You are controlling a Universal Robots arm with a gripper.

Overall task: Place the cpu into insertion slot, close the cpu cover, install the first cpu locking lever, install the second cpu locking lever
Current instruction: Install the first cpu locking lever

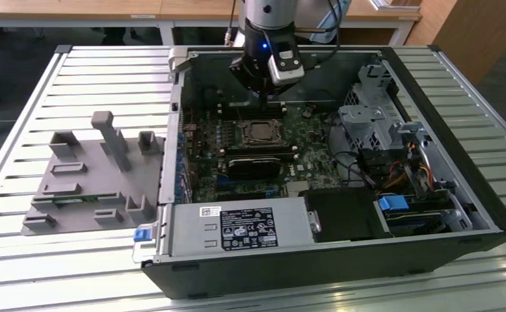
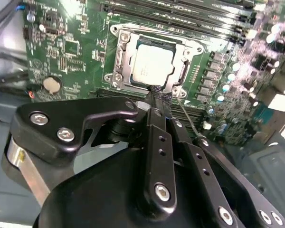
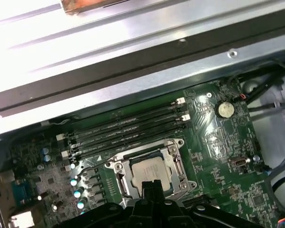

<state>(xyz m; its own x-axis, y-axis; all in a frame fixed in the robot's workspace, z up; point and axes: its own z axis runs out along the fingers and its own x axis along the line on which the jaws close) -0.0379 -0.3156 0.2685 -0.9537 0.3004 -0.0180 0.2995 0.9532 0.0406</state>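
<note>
The cpu [image 2: 151,64] lies in the insertion slot [image 1: 260,132] on the green motherboard, its silvery top showing in both wrist views [image 3: 149,170]. The cpu cover [image 2: 119,59], a silvery frame, lies flat around it [image 3: 176,166]. A thin wire locking lever [image 2: 189,118] runs out from one corner of the socket, and another thin lever [image 3: 92,164] lies along the opposite side. My gripper [image 2: 156,92] hangs just above the socket's edge, its black fingers shut with nothing between them [image 3: 151,186]. In the exterior view the gripper [image 1: 268,101] is above the far side of the socket.
Black memory slots [image 3: 126,128] run beside the socket, toward the case wall [image 3: 133,71]. A long black block [image 1: 255,162] sits on the near side of the socket. A drive cage and cables [image 1: 379,130] fill the exterior view's right. A grey fixture [image 1: 92,175] stands outside the case.
</note>
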